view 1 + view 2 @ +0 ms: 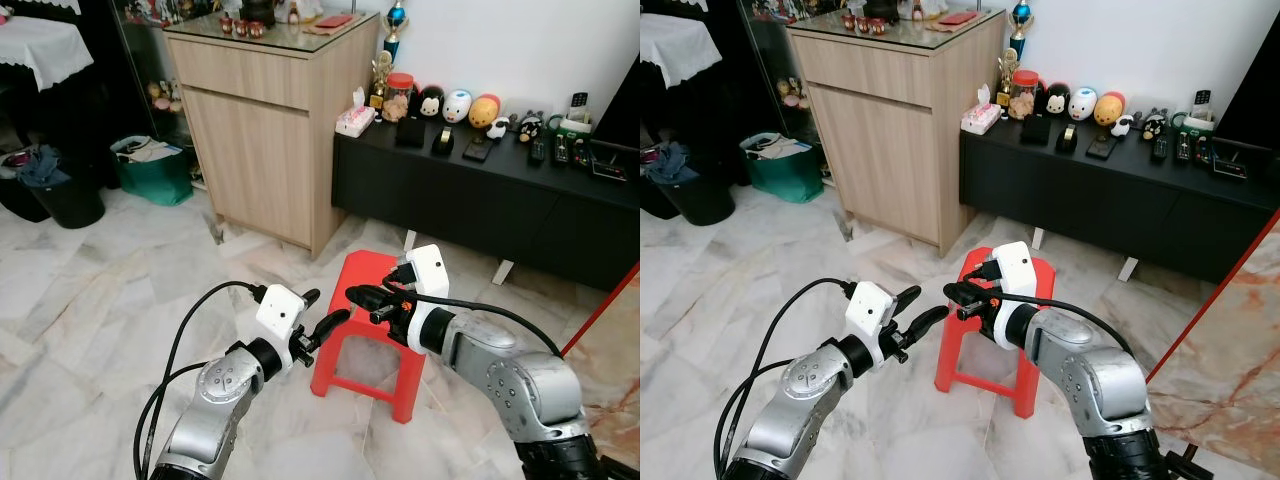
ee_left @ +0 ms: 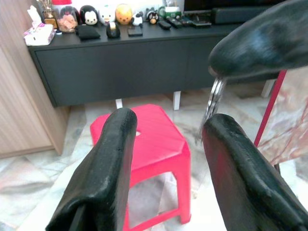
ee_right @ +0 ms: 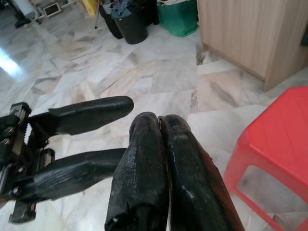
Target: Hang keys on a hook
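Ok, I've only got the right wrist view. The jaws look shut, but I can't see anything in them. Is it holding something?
Observer: Yes. The left wrist view shows a thin silver key ring hanging below the right gripper.
Operator: And what's beyond the red stool?
Observer: Behind the red stool, a low black cabinet stands along the white wall, with small toy figures lined up on top.
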{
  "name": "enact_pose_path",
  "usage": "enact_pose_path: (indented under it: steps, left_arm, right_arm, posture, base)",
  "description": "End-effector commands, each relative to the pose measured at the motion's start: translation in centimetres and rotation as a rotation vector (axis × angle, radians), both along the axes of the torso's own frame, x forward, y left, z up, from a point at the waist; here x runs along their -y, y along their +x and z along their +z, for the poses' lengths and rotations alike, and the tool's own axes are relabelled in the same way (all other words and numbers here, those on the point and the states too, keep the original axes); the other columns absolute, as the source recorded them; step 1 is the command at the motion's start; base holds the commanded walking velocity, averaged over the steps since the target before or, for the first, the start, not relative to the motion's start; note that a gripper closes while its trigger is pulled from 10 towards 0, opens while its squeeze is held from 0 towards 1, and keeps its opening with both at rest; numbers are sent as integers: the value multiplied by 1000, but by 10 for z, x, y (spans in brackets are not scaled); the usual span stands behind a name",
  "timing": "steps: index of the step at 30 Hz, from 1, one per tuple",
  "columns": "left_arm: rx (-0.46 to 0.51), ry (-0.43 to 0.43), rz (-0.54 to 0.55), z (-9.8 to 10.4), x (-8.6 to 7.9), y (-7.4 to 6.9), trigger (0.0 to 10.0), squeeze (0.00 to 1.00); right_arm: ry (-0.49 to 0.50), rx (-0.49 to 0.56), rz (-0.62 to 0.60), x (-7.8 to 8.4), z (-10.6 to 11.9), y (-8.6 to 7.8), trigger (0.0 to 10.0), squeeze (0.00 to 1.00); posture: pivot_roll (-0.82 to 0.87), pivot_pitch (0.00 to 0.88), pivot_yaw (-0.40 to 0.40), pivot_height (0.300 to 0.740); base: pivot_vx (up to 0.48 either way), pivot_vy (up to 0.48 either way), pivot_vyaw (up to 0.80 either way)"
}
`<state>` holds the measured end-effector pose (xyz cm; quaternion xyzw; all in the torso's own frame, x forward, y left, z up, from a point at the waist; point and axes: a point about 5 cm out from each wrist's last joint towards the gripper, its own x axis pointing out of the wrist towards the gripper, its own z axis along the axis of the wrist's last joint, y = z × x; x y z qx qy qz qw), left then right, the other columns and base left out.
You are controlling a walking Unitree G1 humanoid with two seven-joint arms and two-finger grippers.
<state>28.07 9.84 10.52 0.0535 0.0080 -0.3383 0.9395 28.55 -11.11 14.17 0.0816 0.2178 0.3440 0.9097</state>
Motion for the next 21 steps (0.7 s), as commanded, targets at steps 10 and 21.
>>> enact_pose_path:
  steps: [10, 21]
  left_arm:
    - [47, 75, -48, 8, -3, -1, 10000, 0]
    - [26, 107, -110, 7, -7, -8, 10000, 0]
  right_arm:
    - [-7, -10, 72, 0, -2, -9, 10000, 0]
    - [-32, -6, 105, 3, -6, -7, 10000, 0]
  posture:
    - [11, 0, -70, 740]
    - [31, 0, -91, 740]
  base:
    - [0, 0, 0]
    - [0, 0, 0]
